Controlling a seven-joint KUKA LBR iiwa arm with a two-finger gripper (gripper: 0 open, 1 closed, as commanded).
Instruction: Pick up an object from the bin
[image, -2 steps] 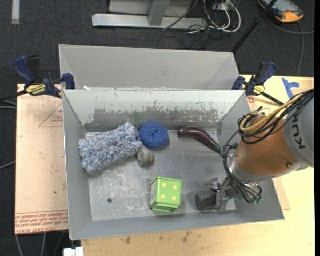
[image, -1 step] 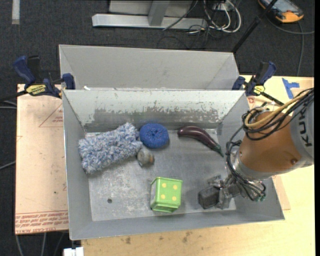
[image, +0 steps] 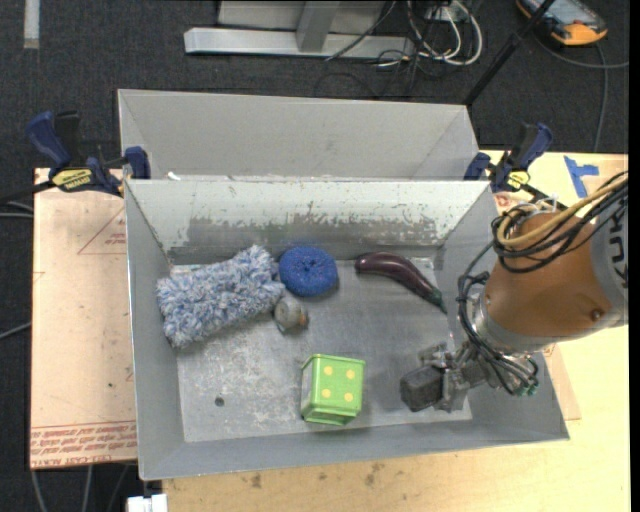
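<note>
- Gripper (image: 428, 388): dark grey, low in the front right corner of the grey metal bin (image: 300, 205), close above bare floor. Its tip points toward the view's left. Whether the jaws are spread or pressed together cannot be told, and nothing is seen between them.
- Orange wrist cover (image: 545, 295): directly behind the gripper, over the bin's right wall. Looped cables (image: 540, 225) run across its top.
- Green die (image: 332, 390): the thing nearest the gripper, just to its left and apart from it. It is a lime cube with yellow pips on its upper face and sits on the floor near the front wall.
- Purple toy aubergine (image: 400, 272): lies on its side by the back wall, beyond the gripper, with its narrow end toward the right wall.
- Grey-brown pebble-like lump (image: 291, 316): mid-floor, well apart from the gripper and just in front of the blue ball.
- Blue scouring ball (image: 308, 271): round, near the back wall, left of the aubergine.
- Blue-and-white fluffy cloth (image: 215, 295): bunched along the left part of the floor, its right end touching or just beside the blue ball.
</note>
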